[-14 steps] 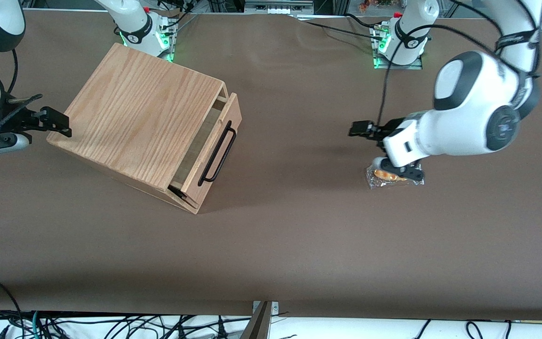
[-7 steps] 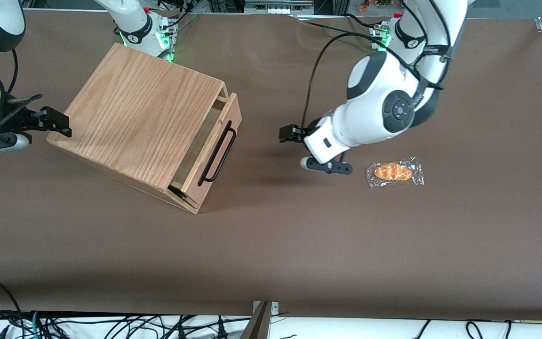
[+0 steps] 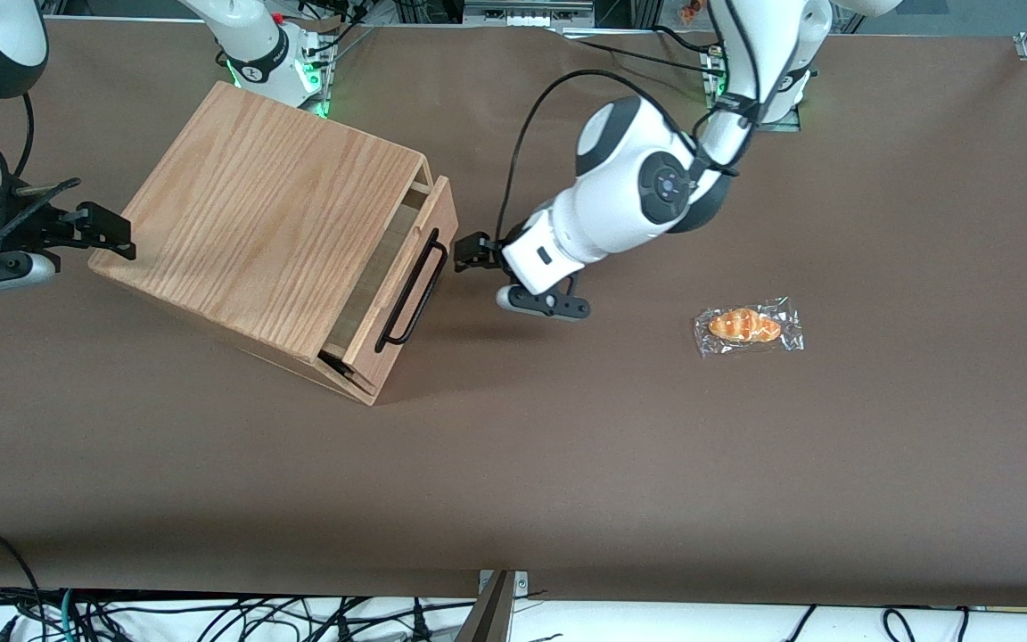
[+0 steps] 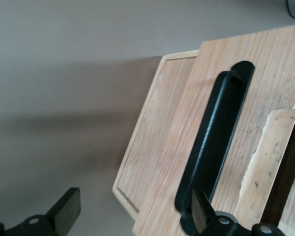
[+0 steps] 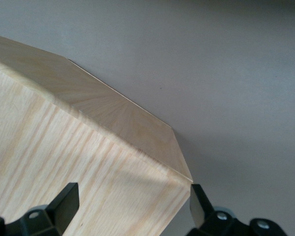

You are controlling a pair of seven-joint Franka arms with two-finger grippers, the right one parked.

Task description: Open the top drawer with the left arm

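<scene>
Top drawer (image 3: 406, 267) sits pulled out a little from the cabinet (image 3: 273, 223), gap showing along its upper edge; black handle (image 3: 413, 287) faces bare brown counter (image 3: 513, 464) w/ open room in front. Left arm (image 3: 629, 192) reaches toward the drawer front; gripper (image 3: 469, 254) hangs just in front of the handle, near but not touching; fingers (image 4: 64, 210) spread wide, holding nothing. Wrapped pastry (image 3: 747, 327) lies well apart from the drawer, toward working arm's end.

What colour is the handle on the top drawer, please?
Black, on a long thin metal handle; the left wrist view shows it best.
</scene>
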